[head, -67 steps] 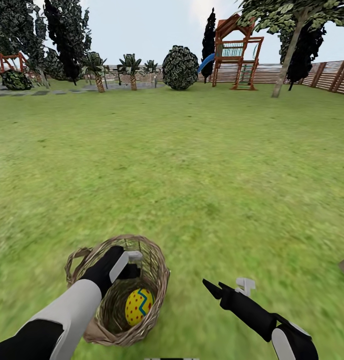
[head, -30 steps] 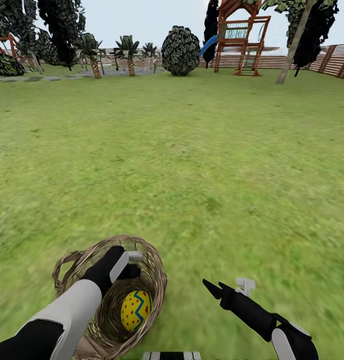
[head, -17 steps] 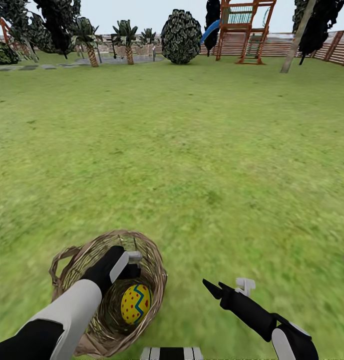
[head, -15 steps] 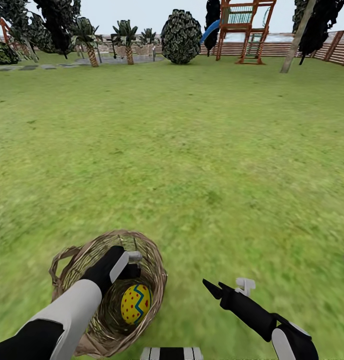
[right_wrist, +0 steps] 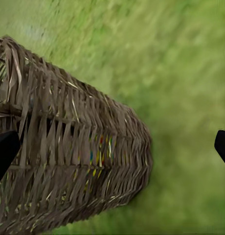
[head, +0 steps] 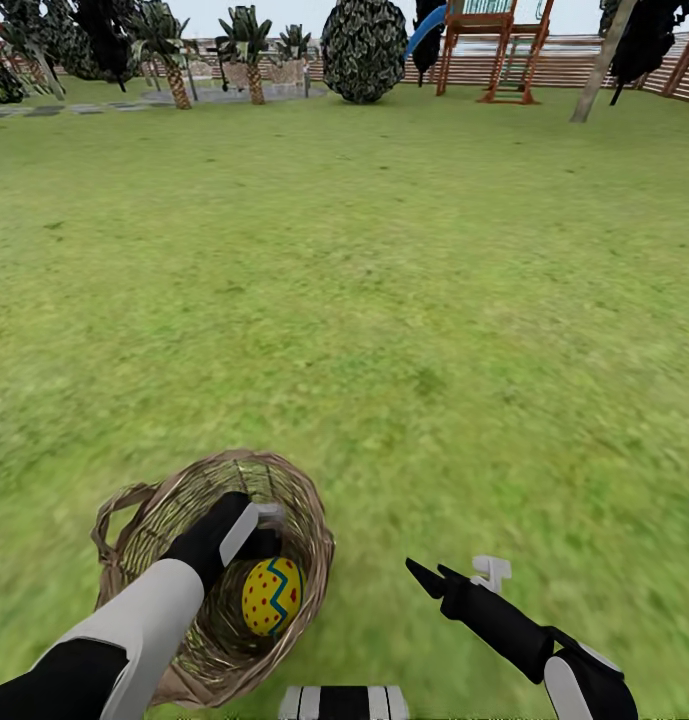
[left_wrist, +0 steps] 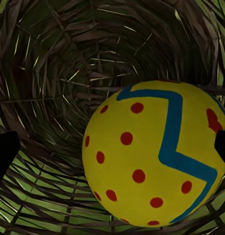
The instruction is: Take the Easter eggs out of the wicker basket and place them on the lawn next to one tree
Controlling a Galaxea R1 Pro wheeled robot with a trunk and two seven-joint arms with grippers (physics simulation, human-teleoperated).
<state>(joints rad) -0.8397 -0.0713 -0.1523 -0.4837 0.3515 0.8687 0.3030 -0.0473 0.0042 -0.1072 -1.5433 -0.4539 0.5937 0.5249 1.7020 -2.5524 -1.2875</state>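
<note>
Wicker basket (head: 209,580) sits on the lawn (head: 384,300), one Easter egg (head: 272,596) inside it. Left gripper (head: 264,530) reaches into the basket, fingers spread, egg between them unclamped. Right gripper (head: 464,575) hangs open beside the basket.

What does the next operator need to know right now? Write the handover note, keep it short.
Left tool: open, down inside the wicker basket, its fingers either side of an Easter egg, not closed on it.
Right tool: open, empty, hovering over the lawn beside the basket.
Eggs: one visible in the basket; the other two cannot be located from these views.
Done: nothing confirmed at a tree.
Left: grip this egg, lift it out, carry it to the grey-trunked tree far ahead on the right, and get all three eggs there.
</note>
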